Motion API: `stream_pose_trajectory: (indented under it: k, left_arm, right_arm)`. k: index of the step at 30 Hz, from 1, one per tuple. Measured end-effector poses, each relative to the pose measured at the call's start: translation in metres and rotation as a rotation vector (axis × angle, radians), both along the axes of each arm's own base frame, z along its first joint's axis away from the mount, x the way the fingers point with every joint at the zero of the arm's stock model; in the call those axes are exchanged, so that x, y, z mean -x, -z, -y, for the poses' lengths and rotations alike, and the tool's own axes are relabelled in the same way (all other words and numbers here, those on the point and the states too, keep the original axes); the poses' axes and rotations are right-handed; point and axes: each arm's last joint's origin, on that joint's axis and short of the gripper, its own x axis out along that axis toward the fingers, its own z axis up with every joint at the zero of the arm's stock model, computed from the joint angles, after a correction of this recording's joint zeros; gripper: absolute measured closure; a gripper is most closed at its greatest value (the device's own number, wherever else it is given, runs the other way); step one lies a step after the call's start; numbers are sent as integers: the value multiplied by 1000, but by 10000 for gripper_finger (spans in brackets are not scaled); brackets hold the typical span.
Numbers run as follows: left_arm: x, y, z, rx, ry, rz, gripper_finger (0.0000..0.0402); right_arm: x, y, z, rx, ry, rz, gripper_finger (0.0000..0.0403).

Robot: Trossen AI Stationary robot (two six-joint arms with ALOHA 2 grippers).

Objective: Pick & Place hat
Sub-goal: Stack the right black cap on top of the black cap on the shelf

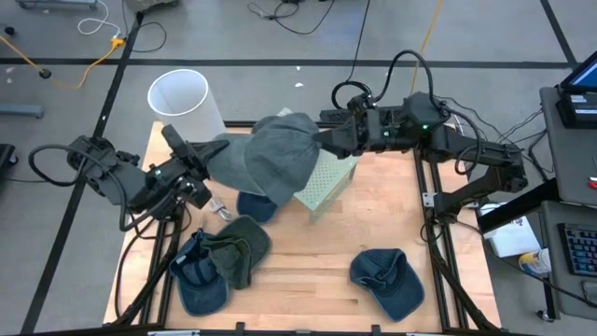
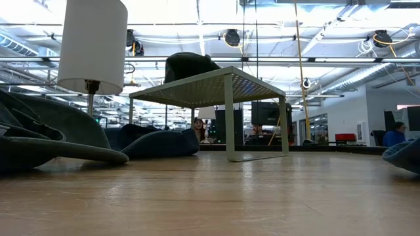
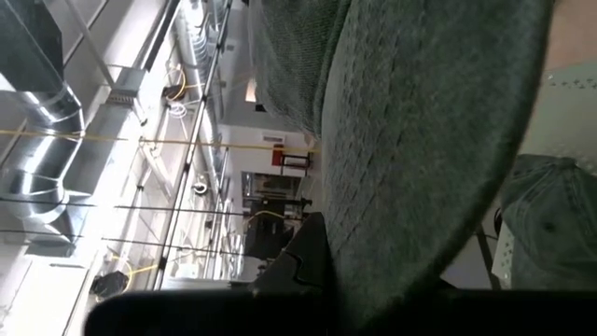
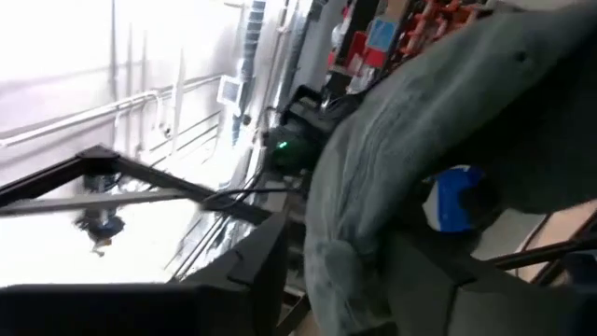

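The left gripper (image 1: 216, 149) is clamped on the edge of a grey-green fabric cap (image 1: 275, 157), holding it up over the pale perforated metal stand (image 1: 328, 177). At the cap's other side the right gripper (image 1: 328, 140) has its fingers on the fabric, though I cannot tell whether they have closed on it. To do this well, both arms should keep level while the right closes on the cap, and the left should not let go until the right holds it.

A white cylindrical lamp shade (image 1: 183, 96) stands at the far left corner of the wooden tabletop (image 1: 308, 271). Dark blue and green caps (image 1: 219, 257) lie front left, another blue cap (image 1: 387, 280) front right. Beyond is an open workshop with ceiling lights and seated people.
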Motion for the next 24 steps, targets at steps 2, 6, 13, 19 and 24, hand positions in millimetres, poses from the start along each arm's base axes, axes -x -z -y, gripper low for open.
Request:
stream_pose_trajectory:
  k: [2, 6, 13, 19, 24]
  left_arm:
    - [0, 0, 0, 2, -1, 1, 393]
    - [0, 0, 0, 5, -1, 4, 393]
    - [0, 0, 0, 85, -8, 66, 346]
    - [1, 0, -2, 266, -78, 228, 278]
    - [5, 8, -5, 342, -170, 310, 232]
  right_arm:
    - [2, -1, 0, 0, -9, 7, 285]
    - [0, -3, -1, 6, -10, 35, 357]
    - [4, -11, -1, 35, -2, 121, 386]
    - [10, -21, -1, 42, 0, 216, 386]
    - [19, -27, -2, 49, 11, 254, 386]
